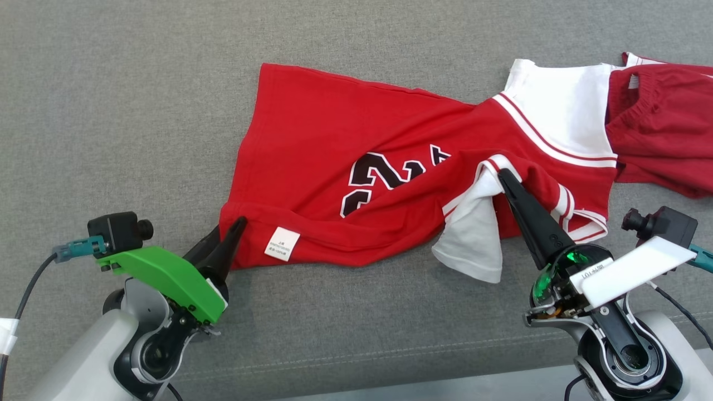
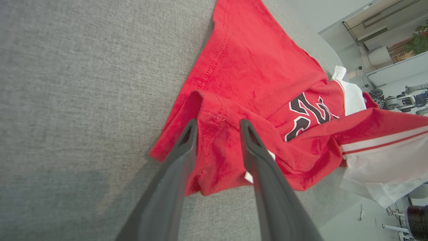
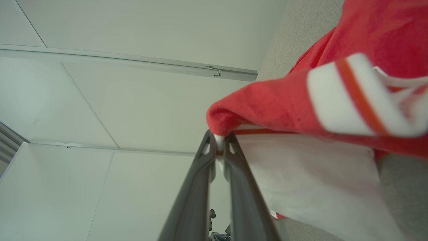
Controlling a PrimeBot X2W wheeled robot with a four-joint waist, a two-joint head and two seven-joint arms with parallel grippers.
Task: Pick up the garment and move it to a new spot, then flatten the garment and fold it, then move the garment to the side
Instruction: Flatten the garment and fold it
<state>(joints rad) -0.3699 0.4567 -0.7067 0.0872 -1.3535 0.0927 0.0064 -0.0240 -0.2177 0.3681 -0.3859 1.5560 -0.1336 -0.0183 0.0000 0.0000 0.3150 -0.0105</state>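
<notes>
Red garment (image 1: 312,139) on grey upholstery (image 1: 111,83) — right gripper (image 1: 503,174) pinching its sleeve (raised); left gripper (image 2: 218,123), fingers apart, straddling the hem corner.

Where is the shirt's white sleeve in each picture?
Head view: sleeve, lower right of middle, hanging from the right claw.
Left wrist view: sleeve at the lower right edge.
Right wrist view: sleeve right of middle, pinched in the claw's tips.
Shared landmark: striped trim beside it.
</notes>
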